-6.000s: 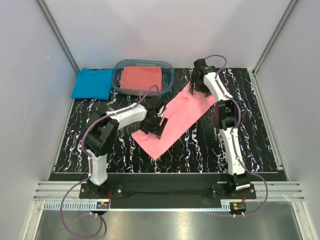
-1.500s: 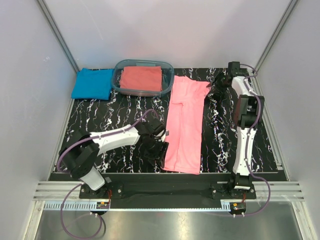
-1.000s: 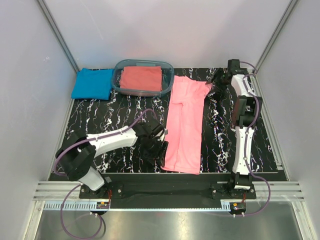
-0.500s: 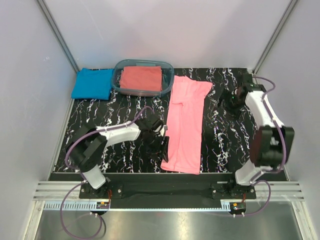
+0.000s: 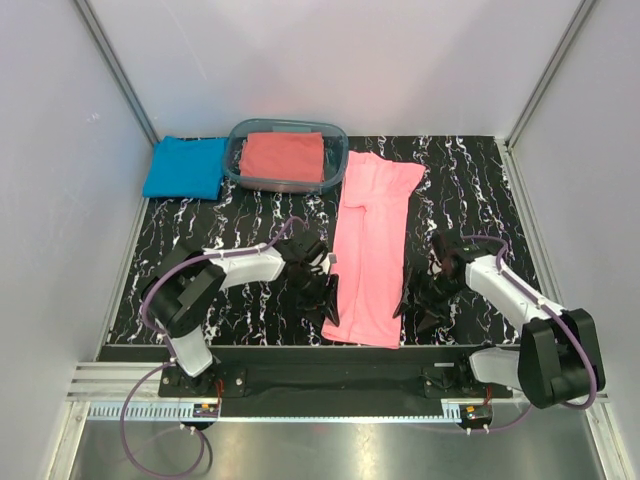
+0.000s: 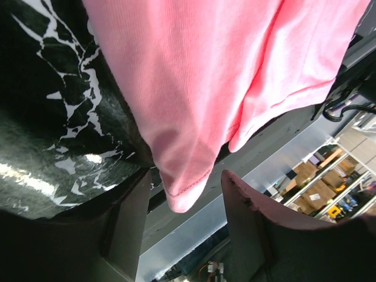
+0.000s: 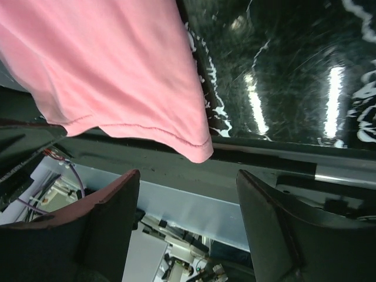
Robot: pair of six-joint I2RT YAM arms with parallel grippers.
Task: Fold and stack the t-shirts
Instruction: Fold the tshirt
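A light pink t-shirt [image 5: 369,245] lies folded lengthwise in a long strip down the middle of the black marbled table. My left gripper [image 5: 327,305] is open at the shirt's near left corner, and that corner [image 6: 182,194] hangs between its fingers [image 6: 126,223]. My right gripper [image 5: 416,305] is open beside the near right corner, which shows just ahead of its fingers [image 7: 111,217] in the right wrist view [image 7: 197,150]. A folded blue t-shirt [image 5: 185,166] lies at the far left. A coral-red t-shirt [image 5: 283,155] lies folded in the clear tub [image 5: 338,168].
The tub stands at the far edge, just left of the pink shirt's top. The table's near edge and a metal rail [image 5: 330,385] run right below both grippers. White walls close in both sides.
My right arm swung from the far right corner down to the shirt's near right corner. My left gripper shifted slightly along the near left corner. The pink shirt was laid out straight earlier.
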